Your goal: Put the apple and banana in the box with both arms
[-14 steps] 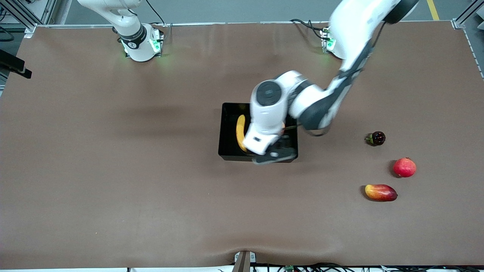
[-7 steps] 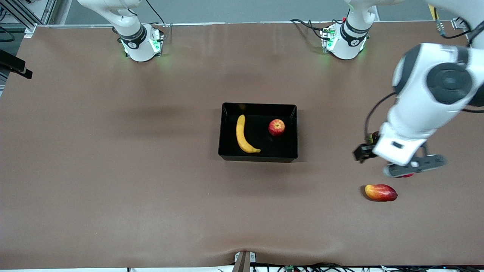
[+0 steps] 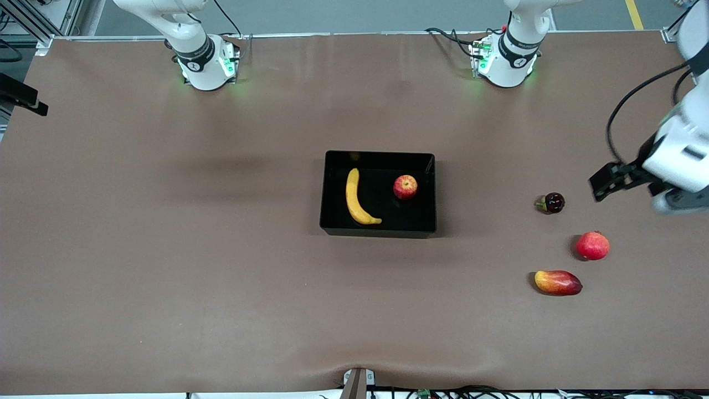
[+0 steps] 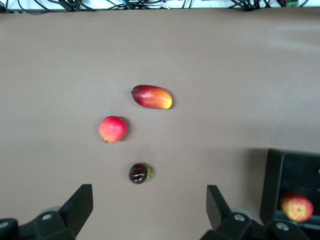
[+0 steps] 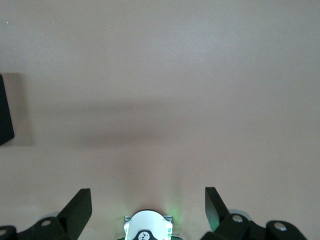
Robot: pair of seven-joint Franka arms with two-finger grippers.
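Observation:
The black box (image 3: 377,231) sits mid-table. The yellow banana (image 3: 354,198) and the small red-yellow apple (image 3: 405,187) lie inside it, apart from each other. My left gripper (image 3: 682,201) is open and empty, up in the air over the bare table at the left arm's end, away from the box. In the left wrist view my left gripper (image 4: 148,210) has its fingers spread wide, and the apple (image 4: 297,206) shows in the box's corner (image 4: 274,185). My right gripper (image 5: 148,210) is open and empty, high over the table near its own base (image 5: 148,226); its fingers show at the left edge of the front view.
Three other fruits lie toward the left arm's end: a small dark fruit (image 3: 553,203), a round red fruit (image 3: 592,246) and a red-yellow mango (image 3: 558,282). They also show in the left wrist view: dark fruit (image 4: 139,173), red fruit (image 4: 113,128), mango (image 4: 152,96).
My left arm has swung away from over the box toward its own end of the table, leaving the apple lying in the box. The banana and the right arm have not moved.

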